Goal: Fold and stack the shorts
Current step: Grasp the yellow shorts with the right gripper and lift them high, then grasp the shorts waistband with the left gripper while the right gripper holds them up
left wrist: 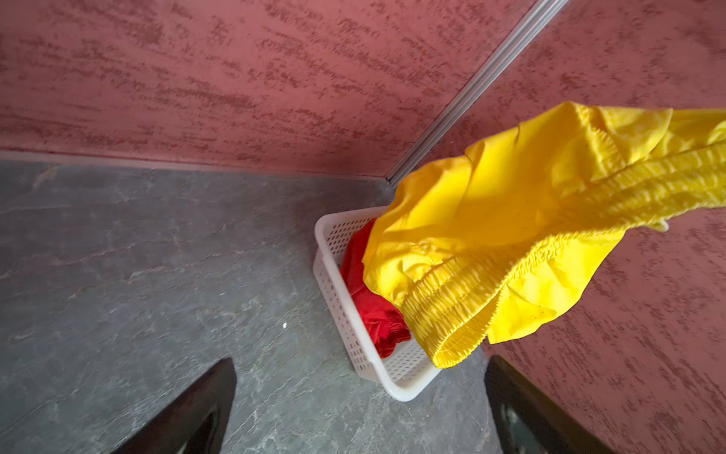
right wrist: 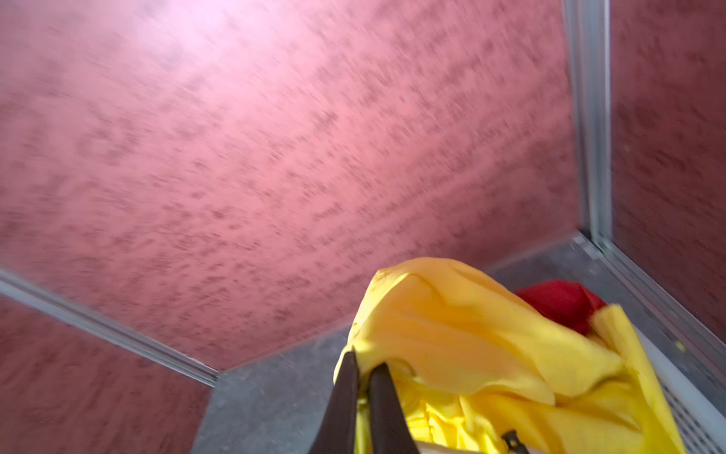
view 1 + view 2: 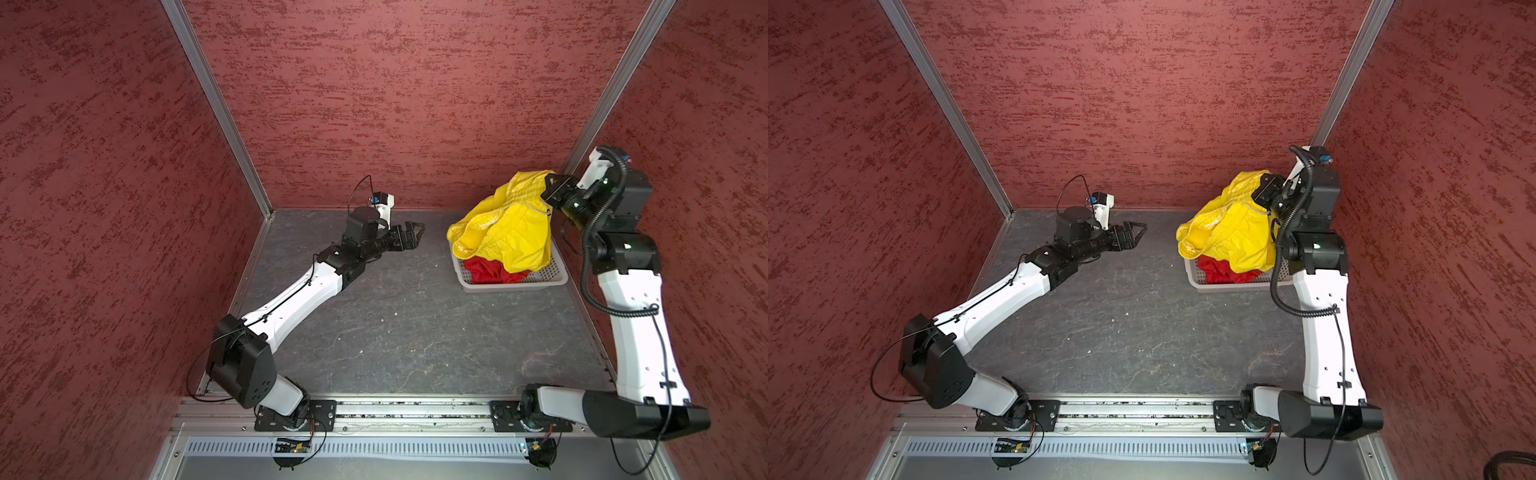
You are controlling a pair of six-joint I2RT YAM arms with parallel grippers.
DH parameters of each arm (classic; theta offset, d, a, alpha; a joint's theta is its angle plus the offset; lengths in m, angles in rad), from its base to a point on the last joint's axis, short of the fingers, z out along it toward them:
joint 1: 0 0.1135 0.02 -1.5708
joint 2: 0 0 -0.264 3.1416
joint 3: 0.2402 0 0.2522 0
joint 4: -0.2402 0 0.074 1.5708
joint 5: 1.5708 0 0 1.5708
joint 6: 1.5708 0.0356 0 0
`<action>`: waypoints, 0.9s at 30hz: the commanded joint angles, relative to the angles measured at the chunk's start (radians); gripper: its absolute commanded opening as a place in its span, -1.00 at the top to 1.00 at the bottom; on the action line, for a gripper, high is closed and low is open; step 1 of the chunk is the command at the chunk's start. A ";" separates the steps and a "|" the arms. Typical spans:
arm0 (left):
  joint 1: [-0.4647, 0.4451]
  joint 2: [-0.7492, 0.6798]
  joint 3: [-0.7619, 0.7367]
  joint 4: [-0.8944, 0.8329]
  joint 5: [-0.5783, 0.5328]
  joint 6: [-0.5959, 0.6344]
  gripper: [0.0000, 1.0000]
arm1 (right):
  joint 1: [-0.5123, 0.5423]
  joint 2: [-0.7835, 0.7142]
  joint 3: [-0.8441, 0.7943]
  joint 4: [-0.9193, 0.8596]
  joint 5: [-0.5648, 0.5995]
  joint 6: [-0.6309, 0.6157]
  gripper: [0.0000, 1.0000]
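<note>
Yellow shorts (image 3: pixel 509 226) in right gripper (image 2: pixel 365 363), above white basket (image 3: pixel 515 286).

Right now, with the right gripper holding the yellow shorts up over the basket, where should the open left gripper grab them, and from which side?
Probably the gathered waistband of the yellow shorts, where its loop sags lowest. Come in from the middle of the table, where the open left gripper faces it: that thick edge hangs free and exposed, away from the right gripper pinch.
</note>
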 commanded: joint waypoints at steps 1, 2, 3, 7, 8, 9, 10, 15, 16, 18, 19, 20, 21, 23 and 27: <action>-0.008 -0.050 0.038 -0.020 0.028 0.038 -0.99 | 0.003 -0.038 0.045 0.222 -0.109 0.062 1.00; -0.008 -0.066 0.046 -0.022 0.035 0.041 -0.99 | 0.003 -0.047 0.048 0.272 -0.145 0.086 1.00; -0.008 -0.080 0.050 -0.023 0.038 0.041 -0.99 | 0.004 -0.053 0.053 0.310 -0.176 0.112 1.00; -0.005 -0.143 0.086 -0.058 0.044 0.065 -0.99 | 0.019 -0.055 0.074 0.458 -0.285 0.242 1.00; -0.002 -0.162 0.087 -0.060 0.048 0.066 -0.99 | 0.029 -0.053 0.073 0.484 -0.303 0.270 1.00; 0.002 -0.176 0.087 -0.059 0.058 0.067 -0.99 | 0.039 -0.051 0.072 0.499 -0.311 0.286 1.00; 0.008 -0.193 0.086 -0.059 0.080 0.067 -0.99 | 0.054 -0.049 0.074 0.504 -0.312 0.295 1.00; 0.018 -0.258 0.085 -0.073 0.241 0.076 -1.00 | 0.112 -0.037 0.047 0.509 -0.306 0.295 1.00; 0.015 -0.267 0.083 -0.080 0.278 0.077 -1.00 | 0.122 -0.033 0.035 0.510 -0.306 0.297 1.00; 0.012 -0.269 0.077 -0.086 0.334 0.073 -1.00 | 0.140 -0.025 0.013 0.520 -0.308 0.302 1.00; 0.011 -0.264 0.072 -0.085 0.354 0.072 -0.99 | 0.150 -0.022 0.002 0.526 -0.306 0.304 1.00; 0.011 -0.257 0.067 -0.084 0.365 0.068 -0.99 | 0.157 -0.018 -0.007 0.533 -0.306 0.305 1.00; 0.011 -0.242 0.067 -0.084 0.376 0.059 -0.99 | 0.166 -0.013 -0.015 0.539 -0.307 0.305 1.00; 0.009 -0.206 0.077 -0.079 0.391 0.044 -0.99 | 0.178 -0.003 -0.019 0.541 -0.308 0.306 1.00; -0.003 -0.122 0.149 -0.072 0.427 0.043 -0.99 | 0.190 0.015 -0.022 0.526 -0.313 0.316 1.00</action>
